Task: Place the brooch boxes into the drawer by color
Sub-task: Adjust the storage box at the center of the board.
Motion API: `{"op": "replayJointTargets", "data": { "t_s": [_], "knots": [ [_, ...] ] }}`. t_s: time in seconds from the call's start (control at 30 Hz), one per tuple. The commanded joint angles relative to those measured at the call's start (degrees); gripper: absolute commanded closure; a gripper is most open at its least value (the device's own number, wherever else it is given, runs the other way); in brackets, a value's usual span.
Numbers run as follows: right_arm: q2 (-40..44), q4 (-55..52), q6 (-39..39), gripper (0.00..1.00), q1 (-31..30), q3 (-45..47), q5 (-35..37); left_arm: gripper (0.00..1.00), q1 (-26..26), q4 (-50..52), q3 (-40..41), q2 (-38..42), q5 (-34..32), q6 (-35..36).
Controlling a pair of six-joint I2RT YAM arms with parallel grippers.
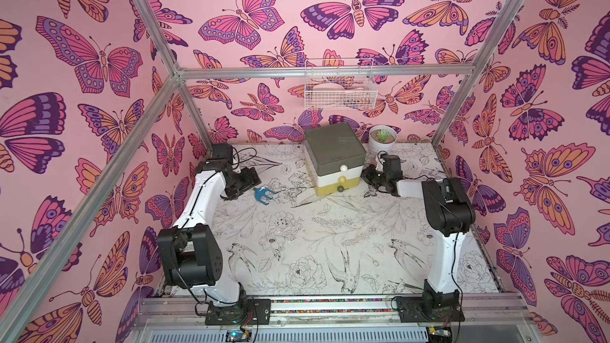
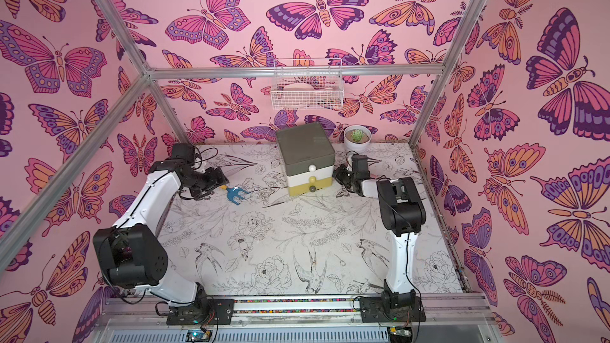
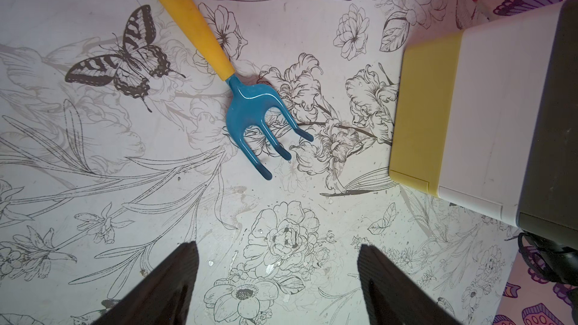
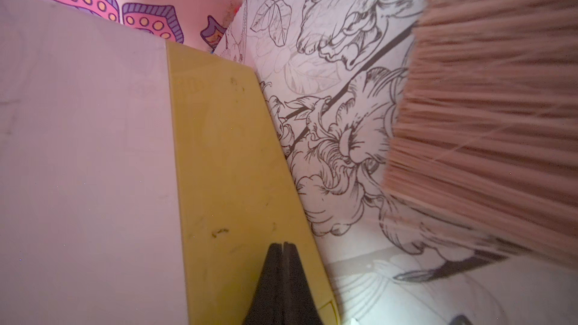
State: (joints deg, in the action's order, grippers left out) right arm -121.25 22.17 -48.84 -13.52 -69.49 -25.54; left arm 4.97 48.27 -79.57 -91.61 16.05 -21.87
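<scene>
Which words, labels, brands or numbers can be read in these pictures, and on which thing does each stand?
No text can be read in any view.
Drawer chest, olive top: a faint mark, too small to read.
Yellow tier, right wrist view: a faint embossed mark, too blurred to read.
Blue fork, plant pot: no print seen.

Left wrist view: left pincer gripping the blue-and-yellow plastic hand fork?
No, the left pincer stands open, clear of the blue-and-yellow plastic hand fork.
</scene>
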Motion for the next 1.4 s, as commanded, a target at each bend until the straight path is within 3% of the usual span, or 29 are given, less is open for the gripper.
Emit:
{"op": "replayJointTargets", "data": {
  "t_s": [0.0, 0.4, 0.63, 0.83, 0.87, 0.9, 0.97, 1.0, 1.23, 1.37],
  "knots": [
    [-1.6, 4.3, -3.5, 1.0, -3.2, 0.5, -5.8, 0.14, 0.4, 1.3, 0.2, 0.0, -0.7, 0.8],
    [-0.8, 9.2, -7.5, 1.0, -9.8, 2.3, -4.1, 0.14, 0.5, 1.4, 0.7, 0.5, -1.0, 1.2],
    [0.9, 11.8, -9.9, 1.0, -10.5, 4.2, -3.3, 0.14, 0.7, 1.4, 1.0, 0.7, -0.9, 1.4],
    [5.0, 9.2, -7.4, 0.99, -10.5, 5.8, -1.6, 0.14, 1.1, 1.4, 0.2, 1.0, -2.7, 1.8],
    [6.2, 7.7, -6.3, 0.93, -10.4, 5.9, -1.2, 0.13, 1.3, 1.3, -0.3, 1.1, -3.3, 1.9],
    [7.7, 6.0, -4.9, 0.81, -10.3, 6.0, -0.5, 0.12, 1.6, 1.4, -0.9, 1.3, -3.7, 2.0],
    [11.0, 0.7, -1.0, 0.46, -10.0, 6.3, 2.4, 0.08, 2.0, 1.3, -2.2, 1.6, -4.7, 2.0],
    [13.0, -3.1, 2.0, 0.35, -9.8, 6.4, 5.0, 0.06, 2.1, 1.1, -2.9, 1.9, -5.0, 1.9],
    [25.2, -19.7, 16.5, 0.01, -8.0, 6.6, 17.8, 0.0, 2.0, -2.9, -3.9, 3.3, -7.4, 2.8],
    [34.0, -27.0, 22.9, 0.01, -7.6, 7.2, 26.9, 0.0, 2.0, -7.9, -1.6, 6.2, -14.3, 5.4]
  ]
}}
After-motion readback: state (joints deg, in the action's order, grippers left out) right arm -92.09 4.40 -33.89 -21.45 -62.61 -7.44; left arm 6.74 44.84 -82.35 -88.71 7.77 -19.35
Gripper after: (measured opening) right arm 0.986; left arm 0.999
